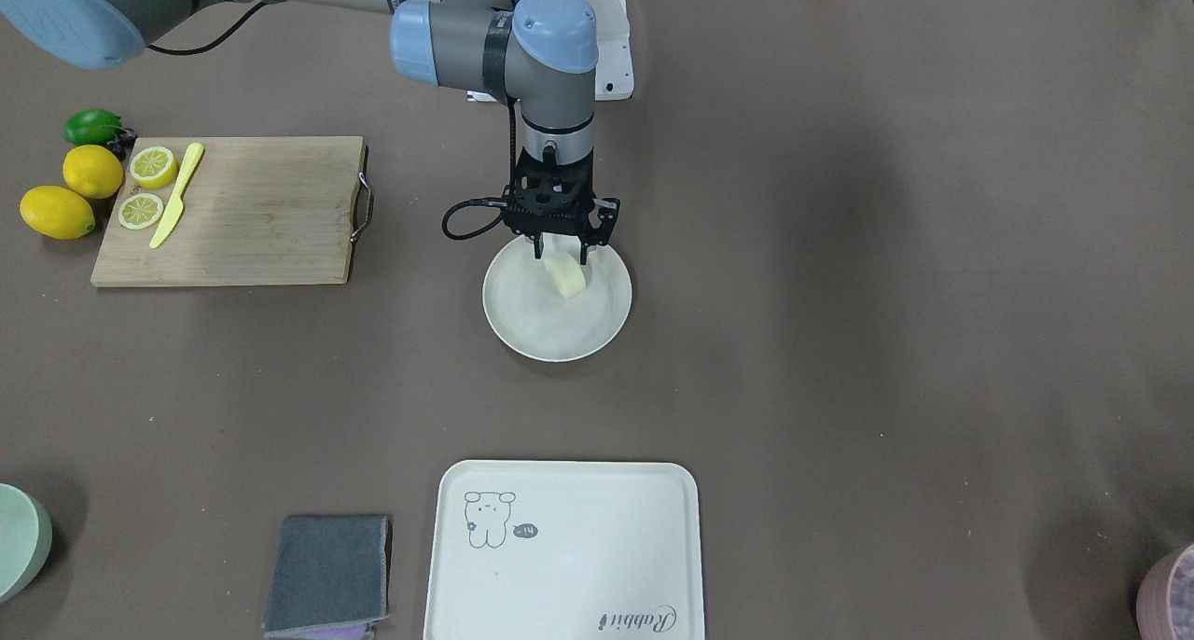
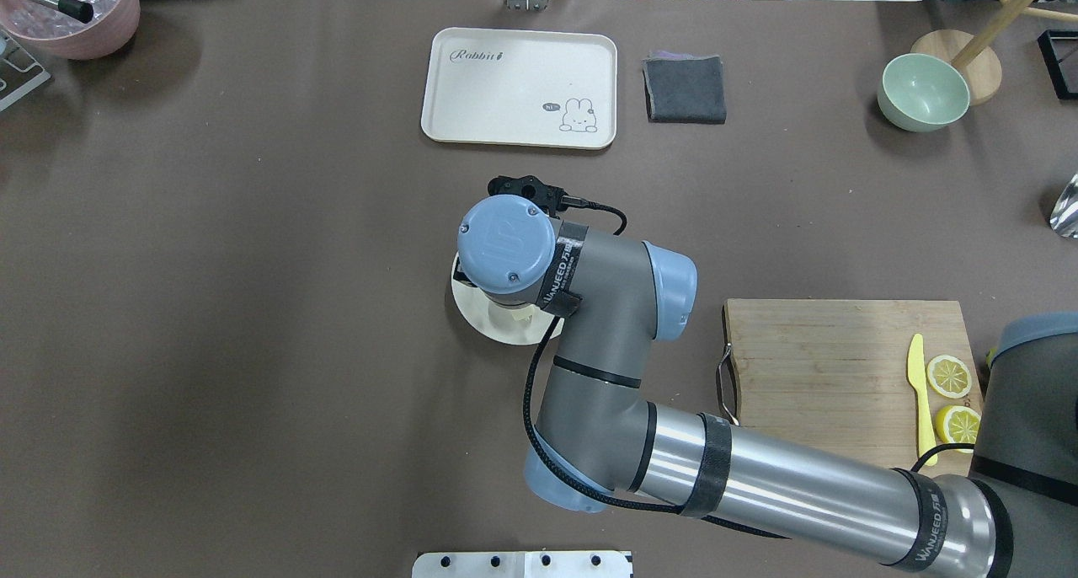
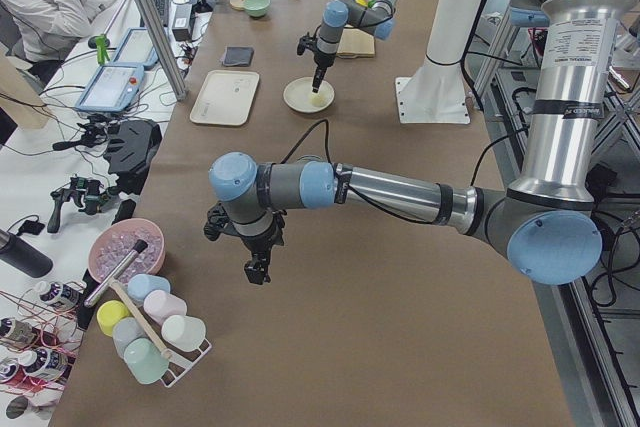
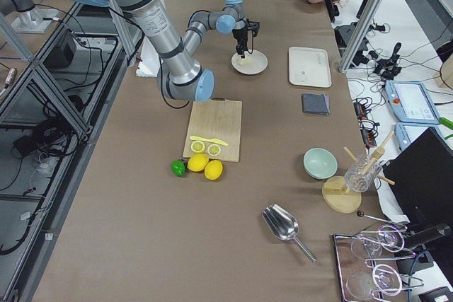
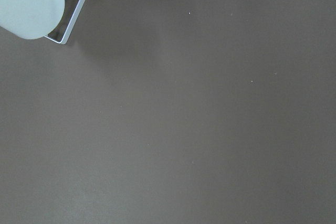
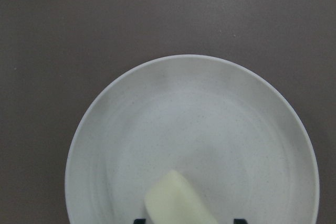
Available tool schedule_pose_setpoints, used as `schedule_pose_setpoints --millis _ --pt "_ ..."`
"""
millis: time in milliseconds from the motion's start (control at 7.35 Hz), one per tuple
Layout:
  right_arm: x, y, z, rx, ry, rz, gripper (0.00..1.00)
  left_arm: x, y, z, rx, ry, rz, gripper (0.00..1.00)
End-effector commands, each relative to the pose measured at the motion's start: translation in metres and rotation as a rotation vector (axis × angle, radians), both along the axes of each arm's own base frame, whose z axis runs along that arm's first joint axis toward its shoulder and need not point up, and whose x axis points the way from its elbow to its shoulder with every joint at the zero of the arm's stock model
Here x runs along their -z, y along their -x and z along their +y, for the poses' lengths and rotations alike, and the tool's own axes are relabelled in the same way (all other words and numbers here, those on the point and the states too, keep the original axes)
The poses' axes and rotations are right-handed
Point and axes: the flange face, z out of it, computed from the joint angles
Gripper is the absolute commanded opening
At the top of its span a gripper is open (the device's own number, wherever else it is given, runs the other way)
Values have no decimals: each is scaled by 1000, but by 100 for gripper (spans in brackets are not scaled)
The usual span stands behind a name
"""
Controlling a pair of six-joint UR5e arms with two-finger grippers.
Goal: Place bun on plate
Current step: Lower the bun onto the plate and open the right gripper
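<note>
- Step in hand: the release end of the placement. The bun (image 1: 565, 276) lies tilted on the plate (image 1: 522, 327), toward the rim on the robot's side, not centred.
- Right tool (image 1: 562, 248) points straight down over the plate, its fingers either side of the bun's upper part.
- Right tool state: jaws moderately open. The wrist view shows a sliver of plate between the bun and one finger, so it reads as let go, not pinched.
- Left tool (image 3: 257, 269) hangs over bare worktop well away from the plate. Whether it is wide or closed, cannot tell.
- Next move calls for a straight lift clear of the bun, with no sideways drag — a finger could nudge the tilted bun toward the rim.
</note>
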Motion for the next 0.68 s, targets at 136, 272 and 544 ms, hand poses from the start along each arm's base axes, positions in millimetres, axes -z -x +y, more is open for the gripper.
schedule_pose_setpoints --millis 136,272,544 --pt "2 -50 -55 -49 27 -24 100 -16 6 7 6 34 -5 98" --pt "-1 -76 -81 -50 40 -30 100 -25 7 13 16 58 -4 98" --pt "-44 -176 -117 32 14 -42 100 -42 8 32 28 12 0 98"
